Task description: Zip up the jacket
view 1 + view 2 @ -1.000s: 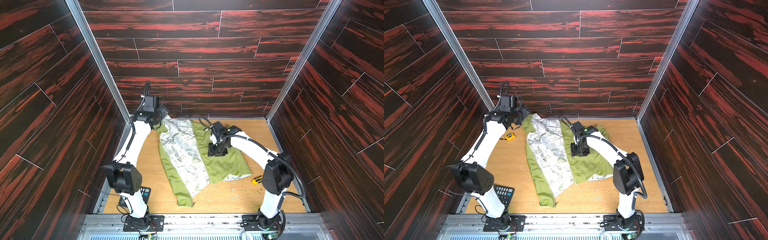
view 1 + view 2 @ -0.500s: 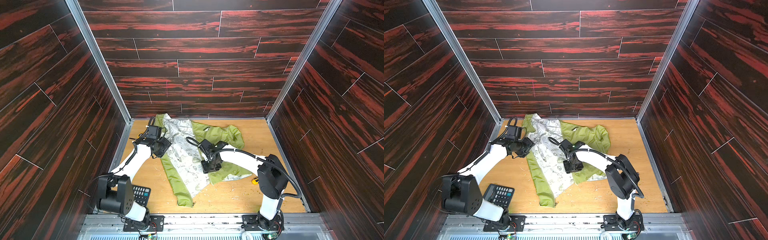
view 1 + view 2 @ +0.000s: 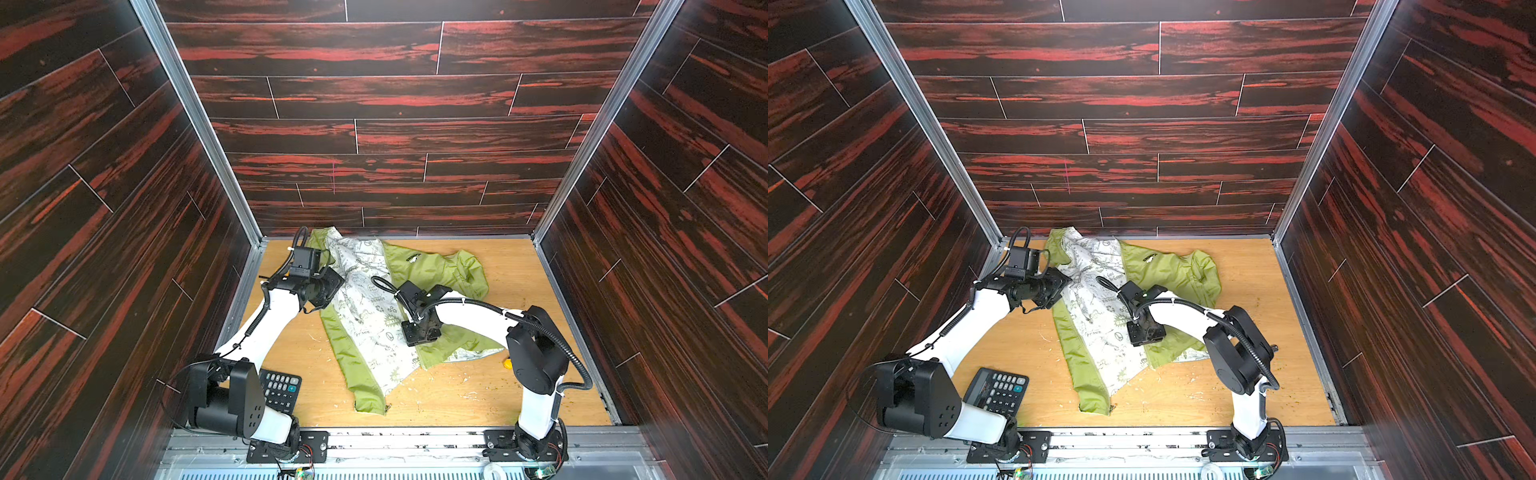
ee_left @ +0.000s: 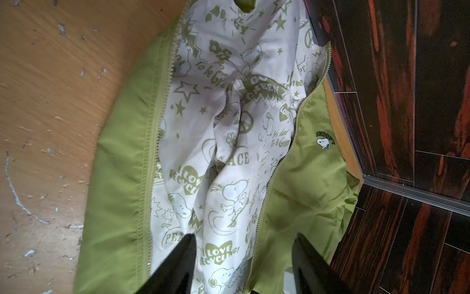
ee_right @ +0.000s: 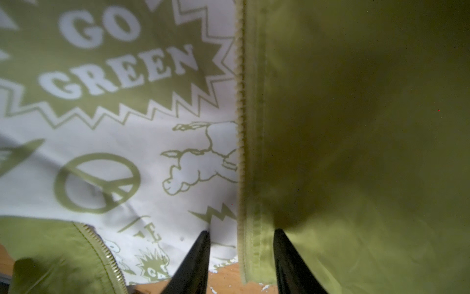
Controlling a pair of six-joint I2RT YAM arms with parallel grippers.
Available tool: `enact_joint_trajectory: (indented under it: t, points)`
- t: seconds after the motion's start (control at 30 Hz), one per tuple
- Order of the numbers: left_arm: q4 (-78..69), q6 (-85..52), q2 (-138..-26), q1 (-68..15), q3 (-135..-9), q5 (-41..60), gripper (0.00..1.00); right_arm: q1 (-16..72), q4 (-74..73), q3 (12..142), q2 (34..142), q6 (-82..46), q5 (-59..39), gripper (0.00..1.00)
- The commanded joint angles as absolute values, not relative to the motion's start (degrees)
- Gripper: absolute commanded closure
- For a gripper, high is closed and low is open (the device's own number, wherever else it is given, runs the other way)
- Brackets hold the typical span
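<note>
Green jacket (image 3: 436, 270) is lying unzipped; right fingers (image 5: 195, 262) are straddling its zipper edge (image 5: 239, 127), spread to pinch; left fingers (image 4: 178, 267) are hovering spread.

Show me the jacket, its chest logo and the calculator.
jacket (image 3: 440, 270): a top view, green outer front panel.
chest logo (image 4: 324, 142): left wrist view, white dog patch.
calculator (image 3: 998, 390): a top view, its keypad.

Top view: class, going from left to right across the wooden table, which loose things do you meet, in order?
calculator → jacket → yellow item
</note>
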State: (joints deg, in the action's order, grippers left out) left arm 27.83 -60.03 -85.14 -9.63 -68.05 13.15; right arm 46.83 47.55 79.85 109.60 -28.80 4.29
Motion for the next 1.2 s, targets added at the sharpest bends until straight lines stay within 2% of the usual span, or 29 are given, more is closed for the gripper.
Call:
enact_joint_trajectory:
  t: [0.0,0.1,0.23,0.53,1.17]
  points:
    - [27.95,-60.02,-86.01,-9.80,-70.25,13.94,0.37,47.13,47.38,79.53,113.24,-29.85,4.48,0.60]
    - [27.78,-60.03,-86.80,-9.84,-71.47,14.45,0.37,47.11,47.02,79.03,113.64,-30.25,5.29,0.67]
    - [27.86,-59.95,-88.39,-9.84,-73.98,15.37,0.37,47.11,48.08,79.83,113.06,-30.84,7.90,0.83]
    - [27.18,-60.51,-95.88,-10.29,-81.39,18.46,0.37,46.85,51.95,83.14,106.96,-31.99,13.08,1.00]
    - [25.70,-66.42,-128.91,-15.34,-111.20,23.95,0.37,47.02,51.50,75.93,87.99,-31.18,13.35,1.00]
